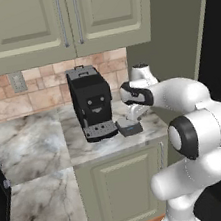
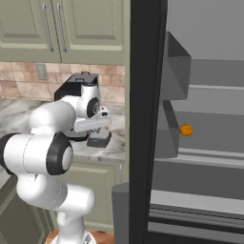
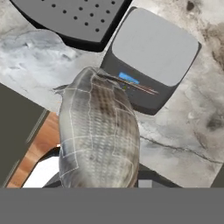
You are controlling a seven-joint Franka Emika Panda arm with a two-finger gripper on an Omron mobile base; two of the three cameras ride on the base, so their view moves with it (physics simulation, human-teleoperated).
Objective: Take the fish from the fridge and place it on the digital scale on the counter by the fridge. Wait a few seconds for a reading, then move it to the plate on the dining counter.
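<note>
Counter (image 1: 46, 138): one scale (image 3: 153, 57), one coffee machine.

A silver-grey fish (image 3: 98, 135) with brownish scale banding. A grey digital scale (image 3: 151, 57) with a blue display strip. A black coffee machine (image 1: 91, 104). A grey-white veined marble table (image 1: 32, 145). A small orange fruit (image 2: 186, 129) on the grey fridge shelf (image 2: 209, 155).

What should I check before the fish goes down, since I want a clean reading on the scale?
1. Grip: the silver-grey ribbed fish hangs from the shut gripper: ok.
2. The flat grey rectangular digital scale has a bare top: ok.
3. Fish over the platform: in the hand view it lies short of it, overlapping just the front edge with the blue display strip: not ok.
4. Clearance from the black coffee machine beside the scale: cannot tell.
5. Scale flat on the marble counter: ok.
</note>
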